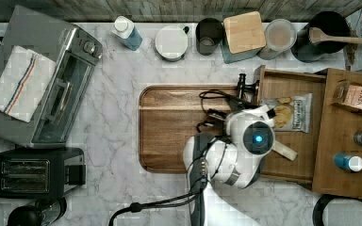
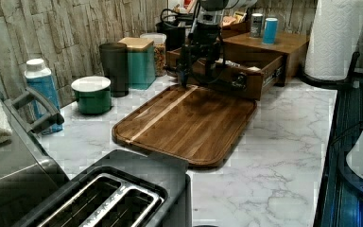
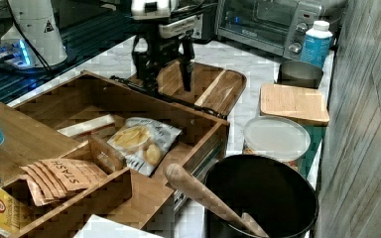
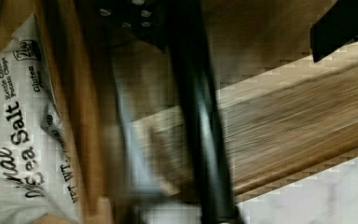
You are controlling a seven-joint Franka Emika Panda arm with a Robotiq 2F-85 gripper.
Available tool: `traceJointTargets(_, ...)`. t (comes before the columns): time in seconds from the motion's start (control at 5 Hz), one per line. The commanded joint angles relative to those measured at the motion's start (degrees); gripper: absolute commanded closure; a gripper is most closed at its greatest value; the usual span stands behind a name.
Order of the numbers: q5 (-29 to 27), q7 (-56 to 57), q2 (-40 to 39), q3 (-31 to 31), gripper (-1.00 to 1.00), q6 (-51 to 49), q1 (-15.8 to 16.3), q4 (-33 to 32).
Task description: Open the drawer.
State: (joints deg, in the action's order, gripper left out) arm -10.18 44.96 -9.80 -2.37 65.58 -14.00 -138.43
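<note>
The drawer [image 3: 129, 124] stands pulled out of the wooden box unit [image 1: 346, 136], over the marble counter [image 2: 283, 142]. Its front panel overhangs the near edge of the dark cutting board [image 1: 179, 127]. A black bar handle [image 4: 200, 140] runs along the drawer front.

Inside the drawer lies a white bag of chips [image 3: 144, 141], printed face up, near the drawer's front panel. A pale flat strip [image 3: 87, 126] lies in the drawer beside the bag.

The tool [image 3: 163, 64] hangs at the drawer front, fingers pointing down. One finger [image 3: 186, 69] stands over the cutting board, outside the handle. The other finger [image 3: 146, 74] stands at the drawer front. The fingers are spread, with the handle between them; the wrist view shows a gap between the handle and the outer finger.

On top of the box unit, behind the drawer, stand a blue can [image 2: 270, 30] and a silver can [image 2: 256, 24]. A tray of tea packets [image 3: 64, 176] sits next to the drawer on the unit.

Beyond the drawer's far side stand a black pot [image 3: 260, 198] with a wooden spoon [image 3: 203, 196], a clear lidded jar [image 3: 277, 139] and a teal box with a wooden lid [image 3: 292, 103]. A toaster oven [image 1: 52, 89] stands well apart from the drawer, past the cutting board.
</note>
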Motion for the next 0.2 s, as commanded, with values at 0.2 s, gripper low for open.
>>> traceJointTargets(0.2, -3.5, 0.8, 3.4, -7.9, -1.00, -3.0, 5.5, -1.3)
